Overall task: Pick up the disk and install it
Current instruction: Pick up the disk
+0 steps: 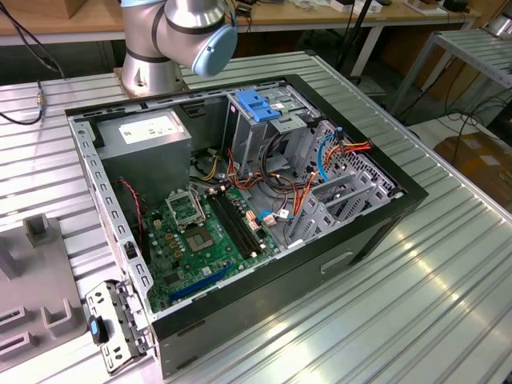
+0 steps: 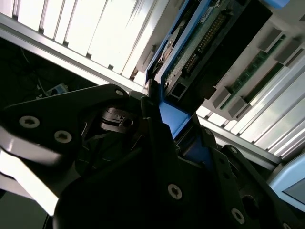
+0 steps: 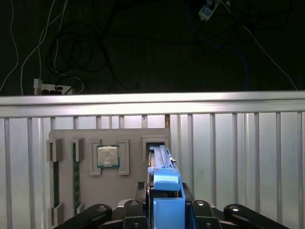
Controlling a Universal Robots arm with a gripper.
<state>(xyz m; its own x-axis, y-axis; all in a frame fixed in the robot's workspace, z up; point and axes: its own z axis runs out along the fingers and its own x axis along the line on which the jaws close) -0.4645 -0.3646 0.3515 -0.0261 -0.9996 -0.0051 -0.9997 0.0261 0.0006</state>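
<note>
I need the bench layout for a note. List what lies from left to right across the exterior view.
From the exterior view's left: grey fixture plate → power-supply box with a white sticker → drive cage with a blue handle → orange and blue cables.

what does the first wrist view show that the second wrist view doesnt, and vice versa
First wrist view: a square silver processor chip and a green memory stick. Second wrist view: the green circuit board on the dark grey metal disk with blue plastic rails. Both: the black hand closed on that disk, standing in the grey plastic tray on the ribbed aluminium table.
</note>
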